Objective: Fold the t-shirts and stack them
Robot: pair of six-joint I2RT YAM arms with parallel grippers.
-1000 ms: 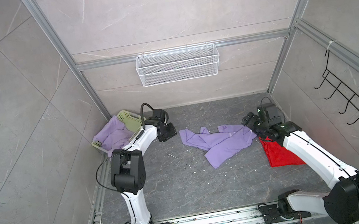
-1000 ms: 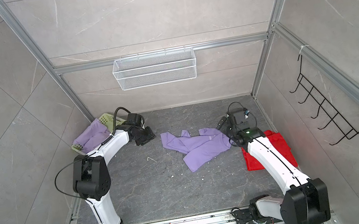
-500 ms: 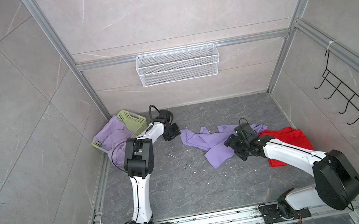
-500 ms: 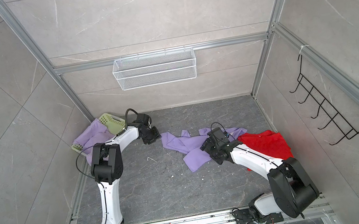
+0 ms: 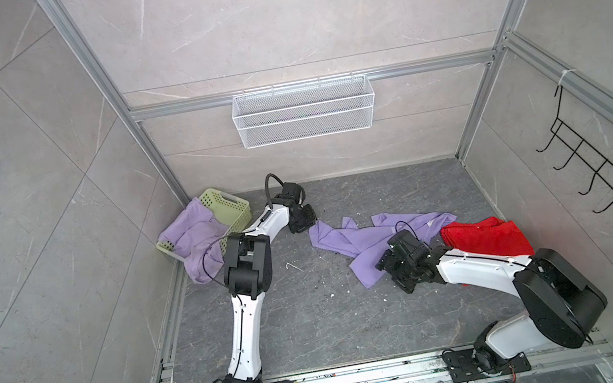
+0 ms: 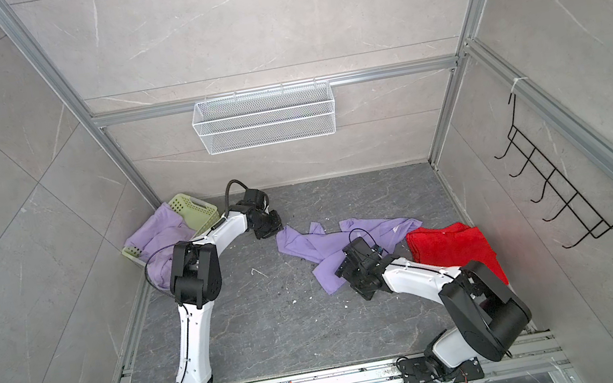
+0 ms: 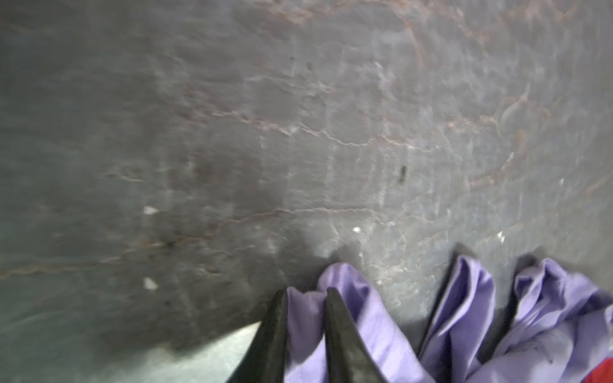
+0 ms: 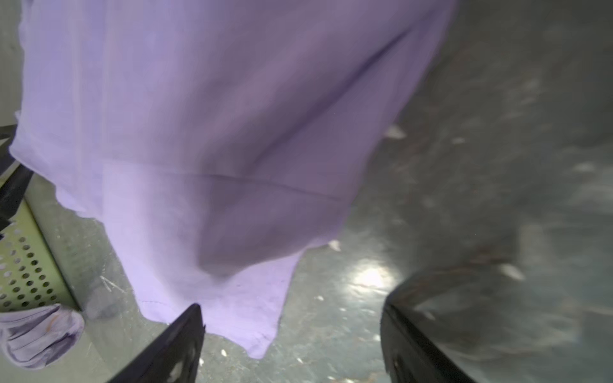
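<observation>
A crumpled lilac t-shirt [image 5: 363,238] [image 6: 326,244] lies mid-floor in both top views. My left gripper [image 5: 308,222] [image 6: 275,229] is at its far-left corner. In the left wrist view the gripper [image 7: 306,291] is shut on a fold of that lilac cloth [image 7: 365,318]. My right gripper [image 5: 387,267] [image 6: 345,272] sits low at the shirt's near corner. The right wrist view shows this gripper [image 8: 292,308] open, with the hem corner [image 8: 252,328] lying between its fingers. Another lilac t-shirt [image 5: 194,236] spills from the green basket [image 5: 229,207].
A red cloth [image 5: 485,236] lies right of the shirt, beside my right arm. A white wire basket [image 5: 304,110] hangs on the back wall and a black hook rack [image 5: 611,187] on the right wall. Small white scraps dot the grey floor [image 5: 317,317].
My left gripper moved right to the shirt's corner and closed on it. My right arm swung from the red cloth's side to the shirt's near corner, uncovering the red cloth.
</observation>
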